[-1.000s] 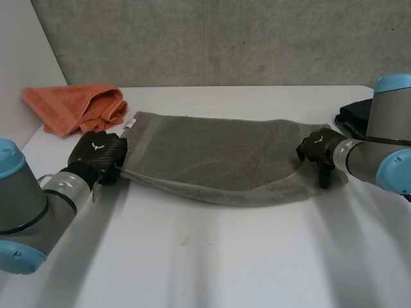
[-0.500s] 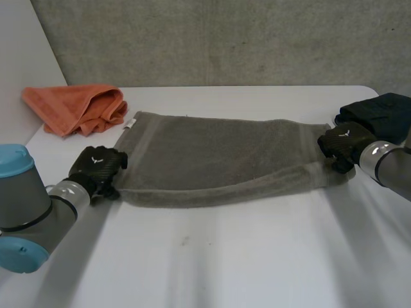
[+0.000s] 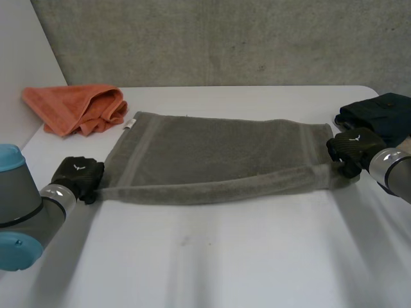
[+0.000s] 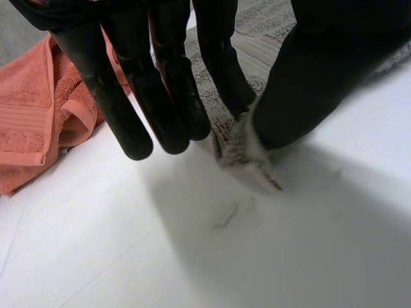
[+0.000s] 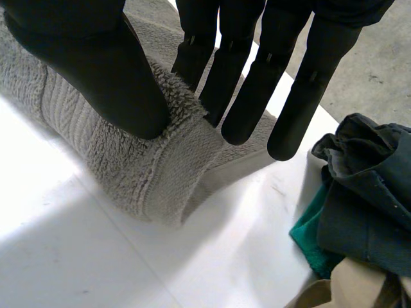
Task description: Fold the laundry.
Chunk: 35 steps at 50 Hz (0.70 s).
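**Pinching the towel point(image 3: 212, 151) at both near corners**

Lying across the middle of the table point(image 3: 212, 263), the grey towel runs lengthwise from one hand to the other. Its far edge lies flat, with a small white tag point(image 3: 131, 122) at the far left corner. Its near edge is lifted into a rounded ridge that spans the gap between the hands.

The left hand point(image 3: 76, 176) is at the towel's near left corner. In the left wrist view its fingers point(image 4: 160, 83) are almost straight, and the thumb presses the corner's tip point(image 4: 241, 144) against the nearest finger. The other fingers hang just over the bare table.

The right hand point(image 3: 352, 146) is at the near right corner. In the right wrist view the thumb point(image 5: 96, 70) sits on top of the doubled-over edge point(image 5: 128, 160). The straight fingers point(image 5: 237, 83) stand behind the fold, so the cloth is nipped between thumb and fingers.

An orange towel point(image 3: 77, 109) lies bunched at the far left of the table, near the tag corner but apart from it. A pile of dark clothes point(image 3: 379, 110) sits at the far right, just beyond the right hand; the right wrist view shows teal and tan cloth under it point(image 5: 366, 192).
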{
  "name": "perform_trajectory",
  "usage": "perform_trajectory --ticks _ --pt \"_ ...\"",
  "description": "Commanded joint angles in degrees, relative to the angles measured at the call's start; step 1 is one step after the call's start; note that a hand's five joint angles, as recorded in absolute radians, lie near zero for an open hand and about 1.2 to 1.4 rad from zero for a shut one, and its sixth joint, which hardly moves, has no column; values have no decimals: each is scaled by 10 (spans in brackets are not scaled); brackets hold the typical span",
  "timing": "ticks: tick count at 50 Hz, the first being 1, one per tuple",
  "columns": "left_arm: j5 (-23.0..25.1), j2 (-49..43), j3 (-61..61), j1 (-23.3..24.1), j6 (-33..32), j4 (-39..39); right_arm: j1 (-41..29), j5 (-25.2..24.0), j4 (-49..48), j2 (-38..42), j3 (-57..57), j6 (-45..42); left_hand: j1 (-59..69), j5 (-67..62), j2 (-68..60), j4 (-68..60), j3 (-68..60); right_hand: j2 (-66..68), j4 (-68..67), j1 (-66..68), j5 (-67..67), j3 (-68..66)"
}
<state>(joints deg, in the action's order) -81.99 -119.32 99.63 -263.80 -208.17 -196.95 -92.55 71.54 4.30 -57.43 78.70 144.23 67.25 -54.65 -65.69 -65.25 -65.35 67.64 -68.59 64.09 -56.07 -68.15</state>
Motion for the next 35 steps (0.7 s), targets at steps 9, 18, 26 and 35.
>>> perform_trajectory --ticks 9,18,26,35 --pt "37 196 96 -9 -60 203 23 -18 145 -138 116 -143 128 -154 -143 -148 -146 124 -114 159 -139 -119" --pt "63 281 142 -65 -221 391 74 7 282 -173 203 -380 128 -154 -143 -148 -146 124 -114 159 -139 -119" --pt "61 216 62 -17 -179 295 55 4 190 -120 138 -268 128 -154 -143 -148 -146 124 -114 159 -139 -119" --pt "43 109 -64 51 -87 127 29 -3 13 -95 95 -109 128 -154 -143 -148 -146 124 -114 159 -139 -119"
